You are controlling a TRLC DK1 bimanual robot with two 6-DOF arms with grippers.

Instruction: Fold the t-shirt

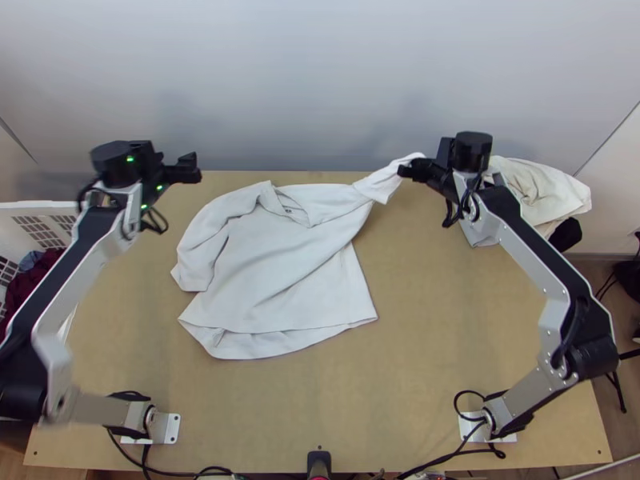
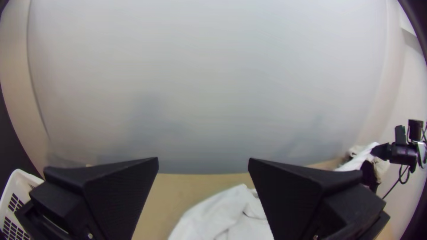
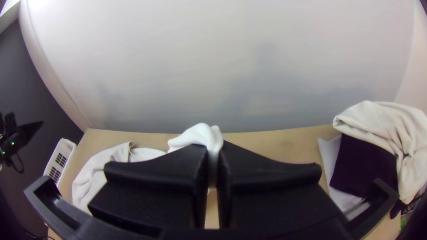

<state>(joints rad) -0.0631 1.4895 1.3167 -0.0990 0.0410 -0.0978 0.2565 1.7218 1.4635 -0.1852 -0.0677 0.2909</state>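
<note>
A light wooden table (image 1: 432, 336) stands before a pale backdrop (image 1: 320, 80). Left of centre, a white t-shirt (image 1: 280, 256) lies spread, collar far, hem near. The right gripper (image 3: 215, 155), closed, pinches its right sleeve (image 1: 382, 182), which slants far and right. The left gripper (image 2: 203, 163), wide open and empty, hangs far of the left sleeve (image 1: 196, 252), probably its next target, being nearer.

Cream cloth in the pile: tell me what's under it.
A dark cloth and something white stick out from under the cream cloth; whatever lies deeper is covered.
</note>
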